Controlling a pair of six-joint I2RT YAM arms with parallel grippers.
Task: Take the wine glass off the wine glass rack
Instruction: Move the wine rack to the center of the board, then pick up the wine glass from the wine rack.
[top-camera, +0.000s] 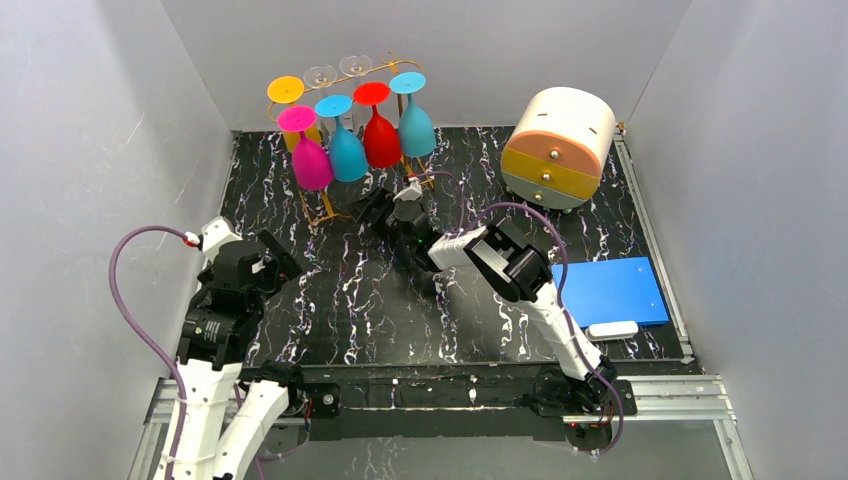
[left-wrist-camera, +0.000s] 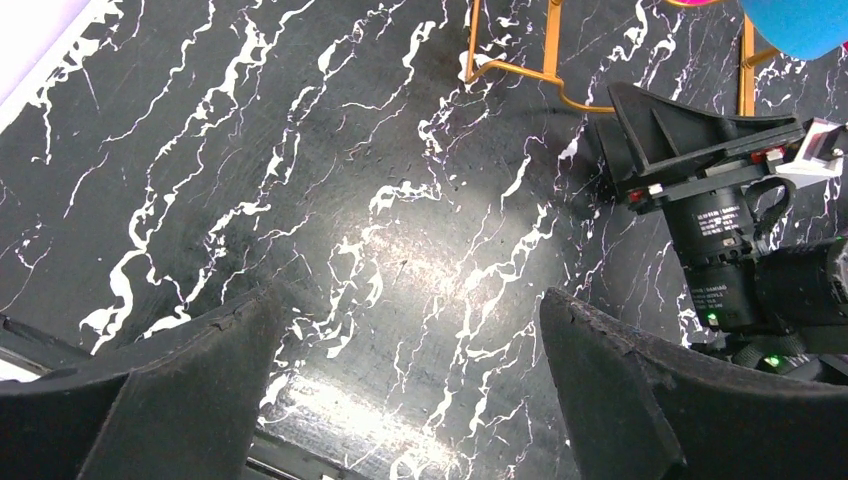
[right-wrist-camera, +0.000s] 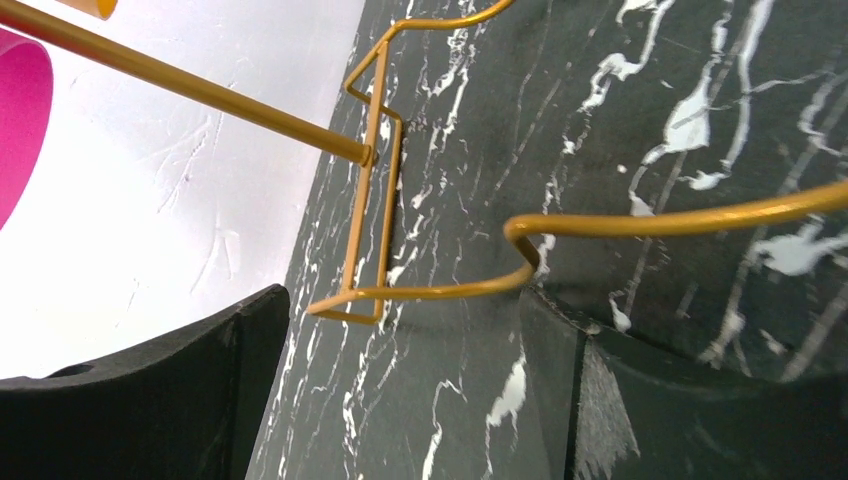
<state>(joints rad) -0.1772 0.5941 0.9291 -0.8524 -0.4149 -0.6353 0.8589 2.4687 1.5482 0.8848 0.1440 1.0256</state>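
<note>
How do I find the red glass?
At the far edge of the black marble table stands a gold wire rack hung with upside-down glasses. The red glass hangs between the blue glass and the teal glass; it is the only red one there.

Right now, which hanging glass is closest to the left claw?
The magenta wine glass, at the rack's front-left end; the blue glass, red glass and teal glass hang farther right.

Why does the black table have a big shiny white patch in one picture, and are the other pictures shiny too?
Left wrist view: light glare washes out the table between the left fingers. Right wrist view: no glare, but the close right fingers look soft and dark. Top view: even light, soft shadows.
</note>
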